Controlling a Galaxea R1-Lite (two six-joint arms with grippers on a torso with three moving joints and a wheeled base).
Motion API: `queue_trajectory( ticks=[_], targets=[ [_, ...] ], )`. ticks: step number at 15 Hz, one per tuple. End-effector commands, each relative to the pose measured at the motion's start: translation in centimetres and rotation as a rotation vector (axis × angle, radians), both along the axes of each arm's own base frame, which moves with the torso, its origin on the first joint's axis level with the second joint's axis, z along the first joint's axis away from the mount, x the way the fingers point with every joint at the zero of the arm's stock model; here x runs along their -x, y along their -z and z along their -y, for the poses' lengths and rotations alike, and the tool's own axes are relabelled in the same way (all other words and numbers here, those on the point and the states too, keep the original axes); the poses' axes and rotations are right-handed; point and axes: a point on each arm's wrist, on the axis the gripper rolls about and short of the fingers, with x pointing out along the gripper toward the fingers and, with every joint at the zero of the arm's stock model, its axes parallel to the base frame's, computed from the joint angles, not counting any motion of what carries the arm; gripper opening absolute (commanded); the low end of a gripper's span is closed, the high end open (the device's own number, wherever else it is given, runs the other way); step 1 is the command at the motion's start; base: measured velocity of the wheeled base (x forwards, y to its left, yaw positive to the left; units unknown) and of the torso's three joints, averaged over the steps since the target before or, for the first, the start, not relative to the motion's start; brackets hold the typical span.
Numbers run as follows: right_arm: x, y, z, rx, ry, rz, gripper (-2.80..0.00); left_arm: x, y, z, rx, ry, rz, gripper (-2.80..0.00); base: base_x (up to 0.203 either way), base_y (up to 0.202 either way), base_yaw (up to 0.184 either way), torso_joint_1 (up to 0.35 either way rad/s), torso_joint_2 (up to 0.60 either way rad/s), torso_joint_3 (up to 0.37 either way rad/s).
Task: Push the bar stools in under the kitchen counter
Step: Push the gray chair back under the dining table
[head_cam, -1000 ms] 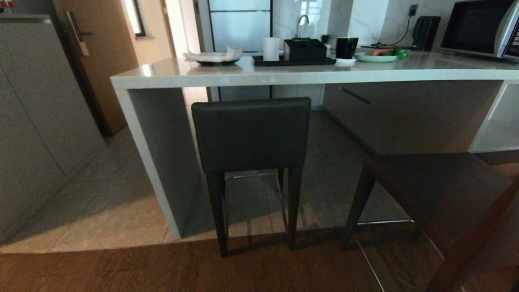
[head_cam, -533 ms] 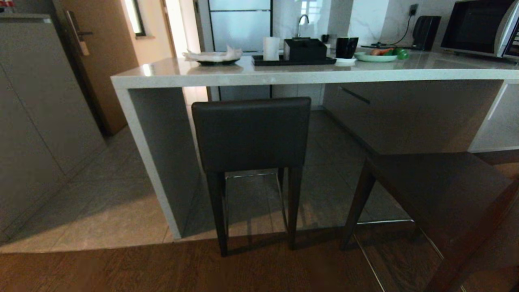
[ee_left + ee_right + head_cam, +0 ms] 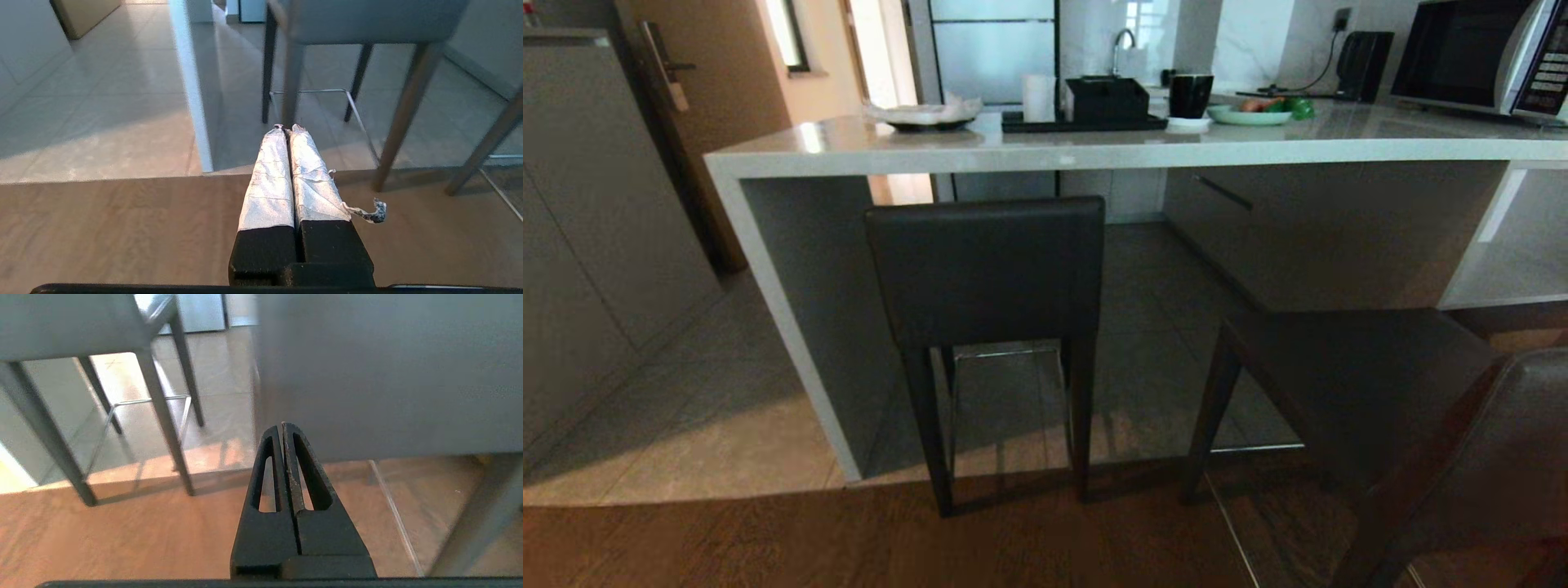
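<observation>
Both claws are pressed shut on nothing. Left gripper [image 3: 286, 127], fingers wrapped in pale tape, is held low over the wooden floor [image 3: 102, 228], short of the left bar stool [image 3: 359, 20]. Right gripper [image 3: 282, 424], bare black fingers, is held just before the backrest of the right bar stool [image 3: 388, 375]; contact cannot be confirmed. Neither arm is seen in the head view.

Positions, head view, clock face centred on the frame:
- Kitchen counter [image 3: 1094, 151]: slab top spanning 10 to 2 o'clock, side panel descending at 9 o'clock.
- Left bar stool [image 3: 984, 269]: near centre, toward 9 o'clock. Backrest is upright beneath the counter edge, seat tucked under, rear legs at the seam between tile and wood.
- Right bar stool [image 3: 1347, 376]: at 4 o'clock, seat well out from the counter and seemingly set at an angle to it.

Progress, as judged: left stool is taken as in, or nearly so. Right stool is not yet pushed in. About half is estimated as remaining: squaring the right stool and sliding it under.
</observation>
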Motion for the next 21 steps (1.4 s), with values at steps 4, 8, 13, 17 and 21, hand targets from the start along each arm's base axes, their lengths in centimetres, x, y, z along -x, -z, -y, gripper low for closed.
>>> queue_trajectory(
  ticks=[4,8,13,17,21],
  targets=[
    [-0.02,0.06,0.0,0.0,-0.001,-0.004,-2.8,-0.02,0.04,0.0,0.0,0.001,-0.003,-2.8,0.0,-0.196,0.002,0.002,0.0,0.004],
    [-0.02,0.06,0.0,0.0,-0.001,-0.004,-2.8,-0.02,0.04,0.0,0.0,0.001,-0.003,-2.8,0.0,-0.198,0.002,0.006,0.0,0.004],
    [-0.02,0.06,0.0,0.0,-0.001,-0.004,-2.8,-0.02,0.04,0.0,0.0,0.001,-0.003,-2.8,0.0,-0.195,0.002,0.0,0.0,0.001],
    [-0.02,0.06,0.0,0.0,-0.001,-0.004,-2.8,-0.02,0.04,0.0,0.0,0.001,-0.003,-2.8,0.0,-0.196,0.001,0.002,0.0,0.0],
    [-0.02,0.06,0.0,0.0,-0.001,-0.004,-2.8,-0.02,0.04,0.0,0.0,0.001,-0.003,-2.8,0.0,-0.197,0.003,0.003,0.0,0.003]
  ],
)
